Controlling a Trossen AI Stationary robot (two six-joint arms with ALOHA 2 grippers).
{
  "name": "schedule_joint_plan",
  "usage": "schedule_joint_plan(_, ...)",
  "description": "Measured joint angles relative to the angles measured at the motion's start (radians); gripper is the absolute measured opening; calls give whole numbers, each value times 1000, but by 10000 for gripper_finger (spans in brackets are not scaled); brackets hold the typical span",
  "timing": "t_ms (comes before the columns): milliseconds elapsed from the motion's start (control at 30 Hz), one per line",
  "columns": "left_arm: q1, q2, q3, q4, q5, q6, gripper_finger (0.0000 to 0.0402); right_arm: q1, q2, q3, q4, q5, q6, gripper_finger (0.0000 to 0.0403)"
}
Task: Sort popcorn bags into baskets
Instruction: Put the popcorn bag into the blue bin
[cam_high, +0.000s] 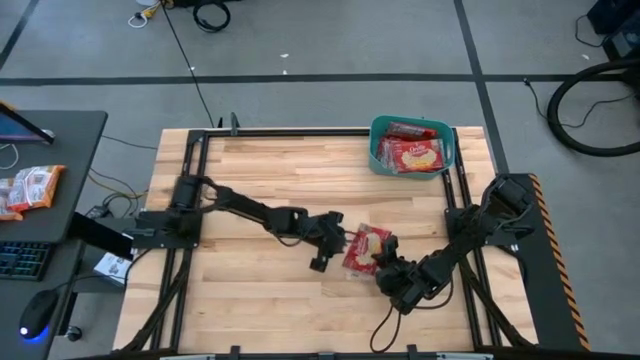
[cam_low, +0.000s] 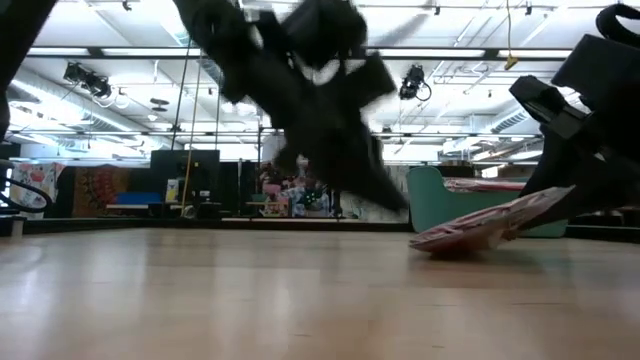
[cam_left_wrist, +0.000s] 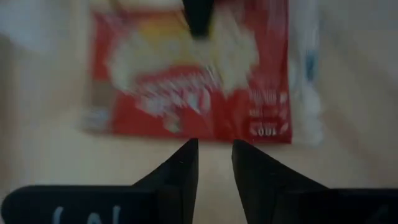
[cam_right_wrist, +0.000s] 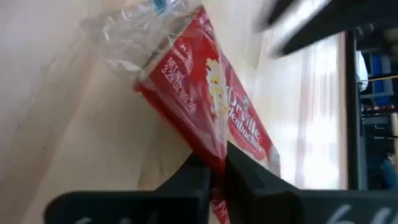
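Right gripper (cam_right_wrist: 216, 171) fingers clamp the popcorn bag's (cam_high: 366, 250) edge, tilting it off the worktop (cam_high: 260, 170) for carrying | left gripper (cam_left_wrist: 214, 163) hovers beside it, fingers slightly parted, empty | teal basket (cam_high: 378, 158), back right, already holds bags

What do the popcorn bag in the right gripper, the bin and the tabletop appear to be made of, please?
Popcorn bag: red printed paper, it seems, in clear shiny film that crinkles past one end; the right gripper pinches its edge.
Bin: teal, smooth and plain-sided, probably moulded plastic.
Tabletop: pale wood in glued strips, with visible grain and a slight sheen.
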Motion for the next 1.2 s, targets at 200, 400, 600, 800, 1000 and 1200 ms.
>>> schedule_joint_plan(200, 14, -132, -47, -38, 59, -9, 97, -8, 0, 92, -258, 15, 70, 21)
schedule_joint_plan(400, 14, -225, -206, 155, 81, -60, 69, -24, 0, 210, -711, 108, 406, 32)
schedule_joint_plan(600, 32, -309, -306, 206, 32, -84, 50, -107, 0, 265, -1104, 120, 735, 21)
schedule_joint_plan(800, 42, -392, -368, 227, 23, -90, 48, -262, -13, 265, -1207, 132, 782, 27)
schedule_joint_plan(1000, 42, -457, -415, 215, 14, -111, 48, -412, -42, 279, -1220, 192, 766, 24)
schedule_joint_plan(1200, 44, -507, -455, 194, 8, -127, 48, -505, -70, 293, -1211, 260, 701, 25)
